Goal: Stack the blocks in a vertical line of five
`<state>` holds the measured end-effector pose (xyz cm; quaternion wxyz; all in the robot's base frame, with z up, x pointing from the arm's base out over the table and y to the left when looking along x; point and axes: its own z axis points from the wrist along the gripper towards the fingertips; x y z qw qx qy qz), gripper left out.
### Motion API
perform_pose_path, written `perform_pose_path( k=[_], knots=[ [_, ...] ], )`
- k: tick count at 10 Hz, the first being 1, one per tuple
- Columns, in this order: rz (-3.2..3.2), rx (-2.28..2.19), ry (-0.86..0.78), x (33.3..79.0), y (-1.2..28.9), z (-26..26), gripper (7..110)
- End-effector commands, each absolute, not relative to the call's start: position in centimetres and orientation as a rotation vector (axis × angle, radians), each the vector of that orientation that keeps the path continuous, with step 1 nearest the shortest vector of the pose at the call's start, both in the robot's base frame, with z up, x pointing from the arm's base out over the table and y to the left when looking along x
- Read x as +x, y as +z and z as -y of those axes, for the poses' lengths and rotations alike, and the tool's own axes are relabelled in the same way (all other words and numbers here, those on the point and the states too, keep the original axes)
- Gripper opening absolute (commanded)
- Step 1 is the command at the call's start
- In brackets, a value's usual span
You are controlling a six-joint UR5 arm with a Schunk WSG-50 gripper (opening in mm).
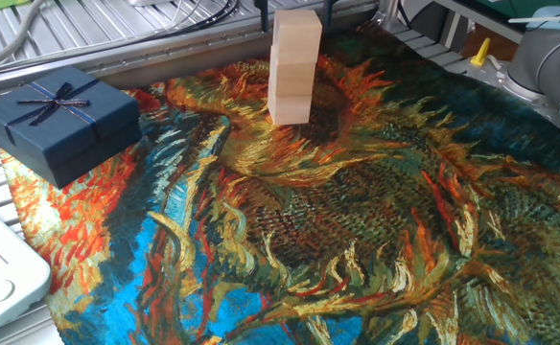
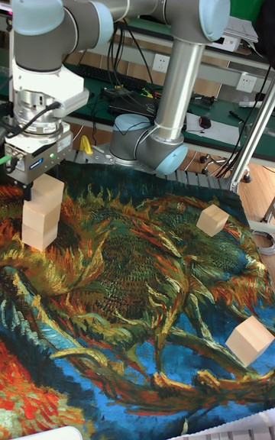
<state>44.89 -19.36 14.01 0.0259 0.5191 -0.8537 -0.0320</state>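
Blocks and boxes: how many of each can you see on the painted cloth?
Stacked wooden blocks: 3
Loose wooden blocks: 2
Dark blue gift box: 1
Total: 6

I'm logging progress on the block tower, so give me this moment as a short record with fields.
stack: three blocks stacked upright on the painted cloth
stack height against goal: three of five
loose blocks: two, one mid-cloth and one nearer the front, both on the side away from the stack
gripper: gripper directly above the stack, jaws open, level with the top block
other item: blue gift box with ribbon, apart from the stack
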Motion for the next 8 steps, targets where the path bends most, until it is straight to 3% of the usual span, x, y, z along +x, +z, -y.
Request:
perform_pose_path(
  k=[1,8],
  knots=[
    [2.671,1.577,-0.121,45.1,14.4,18.9,88],
    [2.900,1.305,-0.051,47.4,15.0,19.3,88]
  ],
)
